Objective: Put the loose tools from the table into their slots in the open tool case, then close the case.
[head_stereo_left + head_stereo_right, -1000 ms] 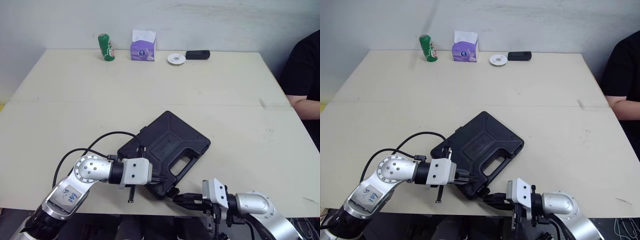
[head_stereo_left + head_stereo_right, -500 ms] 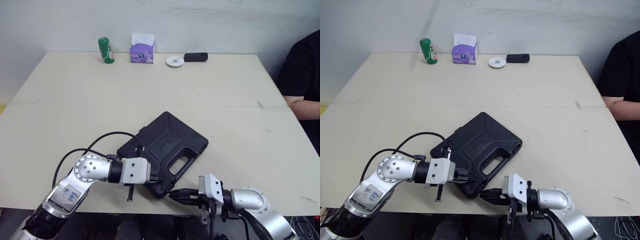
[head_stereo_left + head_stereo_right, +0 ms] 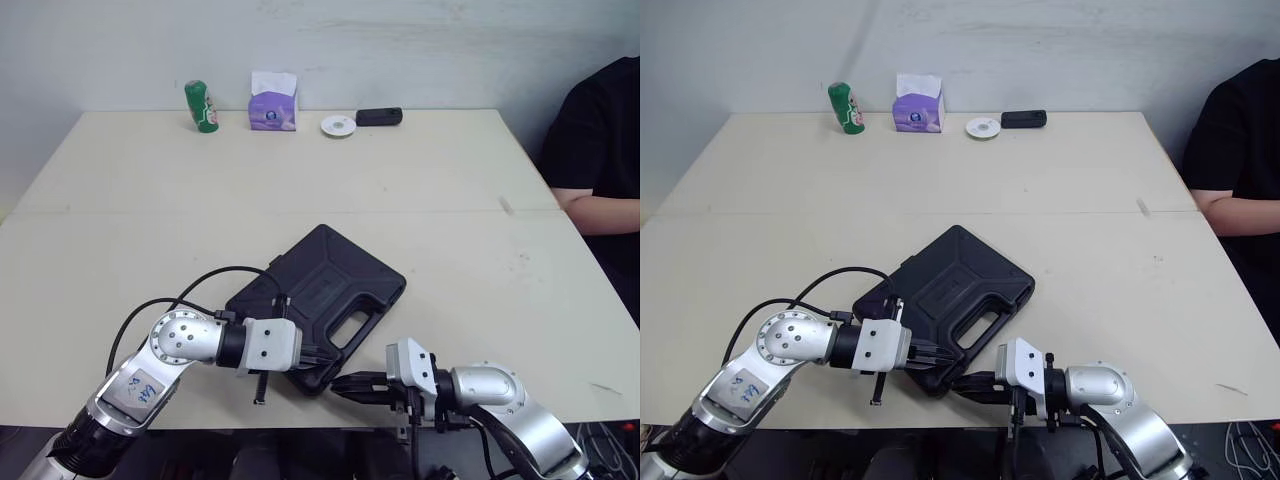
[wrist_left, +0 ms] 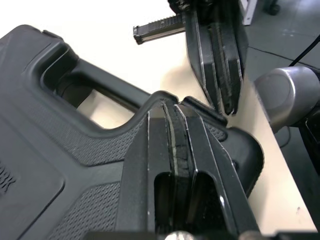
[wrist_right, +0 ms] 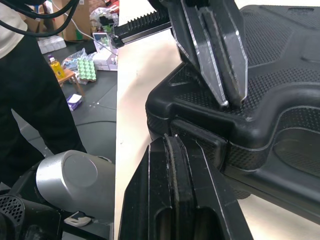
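Observation:
The black tool case (image 3: 322,288) lies shut on the table (image 3: 130,230), its handle cut-out toward the near edge. My left gripper (image 3: 322,357) is shut, and its tips rest on the case's near corner, on the lid beside the latch (image 4: 206,112). My right gripper (image 3: 338,383) is shut too. It points from the table's front edge at that same corner, with its tips right at the latch (image 5: 199,141). The two grippers' tips nearly meet there. I see no loose tools on the table.
A green can (image 3: 200,106), a purple tissue box (image 3: 273,101), a white disc (image 3: 337,124) and a black device (image 3: 378,117) stand along the far edge. A person in black (image 3: 598,150) sits at the right side. A black cable (image 3: 205,283) loops over the table from my left arm.
My right gripper has crept closer to the case's near corner. The whole picture has shifted with the camera; the case and my left gripper stay put.

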Robot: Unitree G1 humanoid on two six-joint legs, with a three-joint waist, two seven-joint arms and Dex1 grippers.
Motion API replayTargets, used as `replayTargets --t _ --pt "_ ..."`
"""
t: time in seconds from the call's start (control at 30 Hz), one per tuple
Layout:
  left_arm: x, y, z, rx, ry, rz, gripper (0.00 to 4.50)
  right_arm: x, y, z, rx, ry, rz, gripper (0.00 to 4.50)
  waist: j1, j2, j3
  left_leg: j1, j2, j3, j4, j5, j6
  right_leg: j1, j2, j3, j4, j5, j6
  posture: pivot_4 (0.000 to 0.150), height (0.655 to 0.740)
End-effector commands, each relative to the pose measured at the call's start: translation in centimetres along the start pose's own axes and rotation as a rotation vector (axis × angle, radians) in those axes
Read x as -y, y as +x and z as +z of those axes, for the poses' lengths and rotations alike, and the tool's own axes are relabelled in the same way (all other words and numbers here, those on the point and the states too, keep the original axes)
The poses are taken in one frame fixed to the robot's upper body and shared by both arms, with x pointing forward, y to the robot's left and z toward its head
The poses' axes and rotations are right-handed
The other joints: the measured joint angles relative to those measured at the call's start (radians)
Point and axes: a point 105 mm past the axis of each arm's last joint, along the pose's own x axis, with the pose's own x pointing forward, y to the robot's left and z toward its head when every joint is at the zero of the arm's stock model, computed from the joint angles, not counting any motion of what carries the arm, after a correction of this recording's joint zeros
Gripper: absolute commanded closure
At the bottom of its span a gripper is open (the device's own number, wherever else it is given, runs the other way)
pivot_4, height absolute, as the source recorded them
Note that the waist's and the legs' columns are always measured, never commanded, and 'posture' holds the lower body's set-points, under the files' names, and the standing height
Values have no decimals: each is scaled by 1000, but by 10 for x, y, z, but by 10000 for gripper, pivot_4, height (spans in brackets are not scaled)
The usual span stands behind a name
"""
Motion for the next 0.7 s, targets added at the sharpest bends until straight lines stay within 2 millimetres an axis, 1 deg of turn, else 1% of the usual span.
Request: replayTargets --t 0.03,0.17,0.2,0.23,0.5,0.57,0.7 --pt "37 5 -57 -187 -209 -137 45000 16 0 21 68 -55 -54 44532 0 0 0 0 0 0 0 0 0 0 0 0 0 0 0 1500 7400" --pt "38 4 -60 -196 -217 -133 45000 21 0 22 66 -54 -50 44532 0 1 -2 0 0 0 0 0 0 0 0 1 0 -1 -4 1500 7400" --pt "38 3 -61 -198 -219 -132 45000 22 1 22 66 -53 -51 44532 0 1 -2 1 0 0 -1 0 0 0 0 1 0 -3 -7 1500 7400" --pt "39 3 -61 -200 -220 -132 45000 23 1 22 68 -46 -57 44532 0 1 -3 1 0 0 -1 0 0 0 0 1 0 -7 -15 1500 7400" --pt "39 2 -66 -210 -242 -126 45000 29 1 19 80 7 -102 44532 0 3 -5 2 0 0 -2 0 0 1 0 2 0 -7 -15 1500 7400" --pt "40 1 -67 -214 -249 -126 45000 28 1 18 103 59 -114 44532 0 3 -5 2 0 0 -2 0 0 1 0 2 0 -7 -15 1500 7400" --pt "40 0 -70 -225 -258 -120 45000 30 1 19 134 110 -146 44532 0 2 -5 4 0 0 -5 0 0 1 0 3 0 -8 -17 1500 7400"
